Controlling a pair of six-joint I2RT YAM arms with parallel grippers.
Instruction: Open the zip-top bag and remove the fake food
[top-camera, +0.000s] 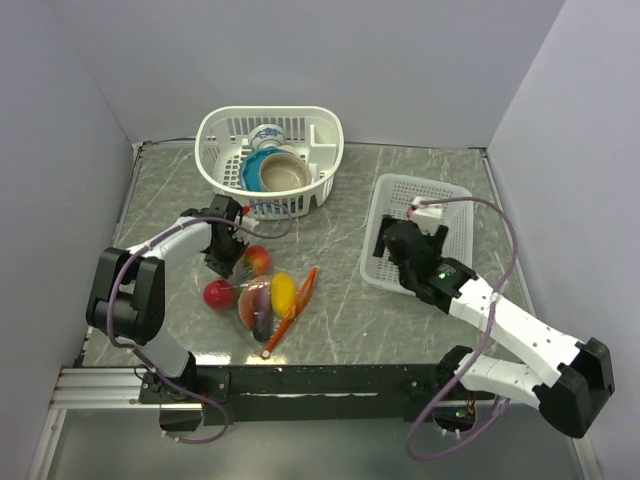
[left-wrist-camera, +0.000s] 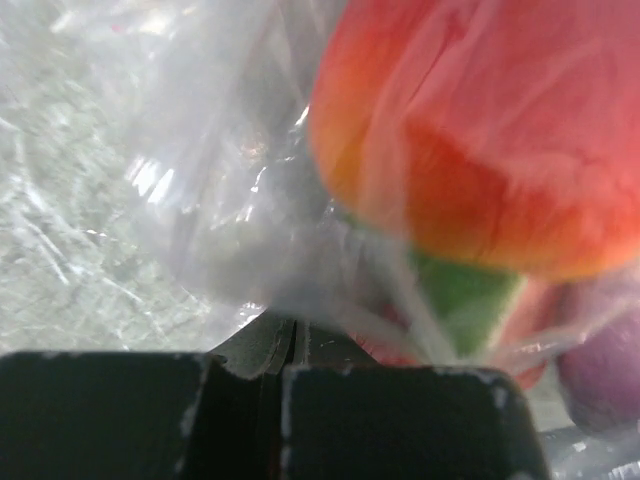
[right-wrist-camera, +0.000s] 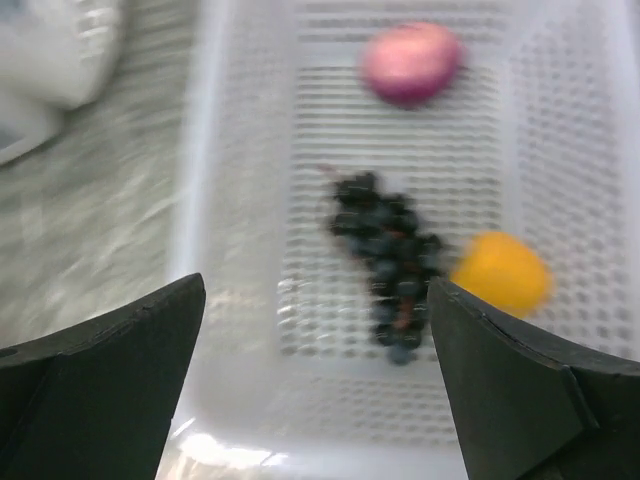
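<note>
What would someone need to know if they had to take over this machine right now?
Left gripper: shut on plastic of the zip-top bag, at the end away from its zip.
Right gripper: open, empty, over the white tray.
Done: purple onion, grapes and orange lie in the tray.
Left: lemon and other pieces at the bag.
</note>
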